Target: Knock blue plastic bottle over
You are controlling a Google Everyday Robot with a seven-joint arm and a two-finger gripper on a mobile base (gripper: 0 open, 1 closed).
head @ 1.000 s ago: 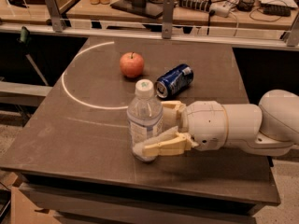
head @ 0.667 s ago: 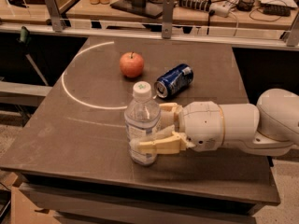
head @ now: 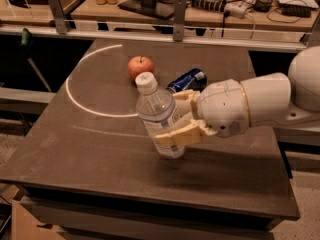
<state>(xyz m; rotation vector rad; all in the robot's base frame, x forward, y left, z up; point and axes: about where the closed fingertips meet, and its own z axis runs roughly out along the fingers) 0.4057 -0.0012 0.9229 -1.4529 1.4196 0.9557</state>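
The blue plastic bottle (head: 156, 109) is a clear water bottle with a white cap and a printed label. It is held over the middle of the dark table (head: 100, 149) and leans to the left, cap toward the apple. My gripper (head: 167, 118) reaches in from the right. Its cream fingers (head: 176, 135) lie on either side of the bottle's lower half, one in front and one behind. The jaws stand apart at about the bottle's width.
A red apple (head: 140, 67) sits behind the bottle. A dark blue can (head: 187, 80) lies on its side right of the apple, just behind my gripper. A white arc is painted on the table's left half. A cluttered bench runs along the back.
My gripper has closed on the bottle. The bottle now sits deeper between the fingers and has tipped from upright to leaning left.
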